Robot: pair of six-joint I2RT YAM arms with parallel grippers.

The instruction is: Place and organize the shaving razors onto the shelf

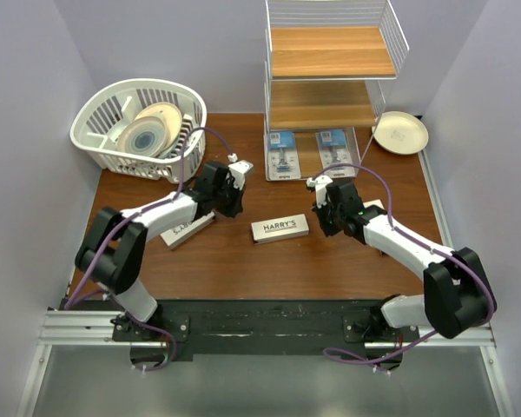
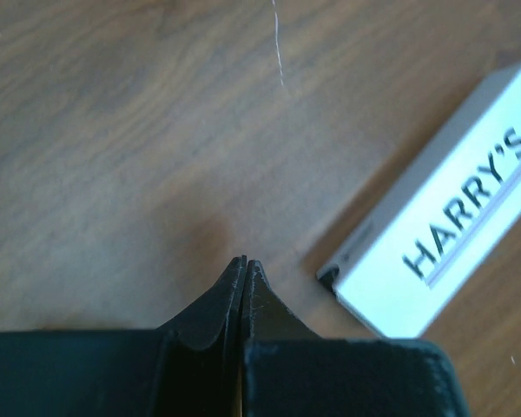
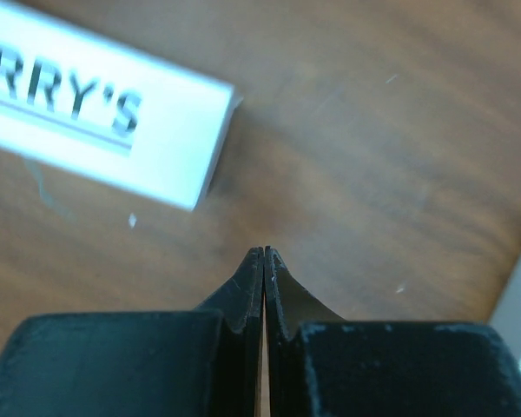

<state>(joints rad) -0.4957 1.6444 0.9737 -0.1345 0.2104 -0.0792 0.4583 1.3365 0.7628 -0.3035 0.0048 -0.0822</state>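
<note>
Both grippers are closed on nothing, tips pointing down just above the table [image 1: 243,269]. The left gripper [image 2: 244,266] has its two black fingers pressed flat together, and the right gripper [image 3: 264,254] shows the same. Three long white HARRY'S boxes can be counted, though only two show plainly. The middle box [image 1: 280,228] lies flat between the two grippers, near each and touching neither. Its end sits just right of the left fingertips in the left wrist view, and up and to the left of the right fingertips in the right wrist view. The second box [image 1: 187,231] lies behind the left gripper, toward that arm's base and partly under the forearm. The third box [image 1: 375,206] is only a white sliver just outside the right gripper, mostly covered by the right arm. Two blister packs lie side by side beyond the grippers at the foot of the shelf [image 1: 330,52] — one pack [image 1: 280,155] ahead of the gap between the grippers, the other pack [image 1: 333,149] straight ahead of the right gripper. Whether they rest on the lowest tier or on the table I cannot tell. Ahead and to the left of the left gripper stands one white basket [image 1: 100,117] holding at least two plates [image 1: 146,136]. One single plate [image 1: 400,132] lies ahead and to the right of the right gripper, beside the shelf.
</note>
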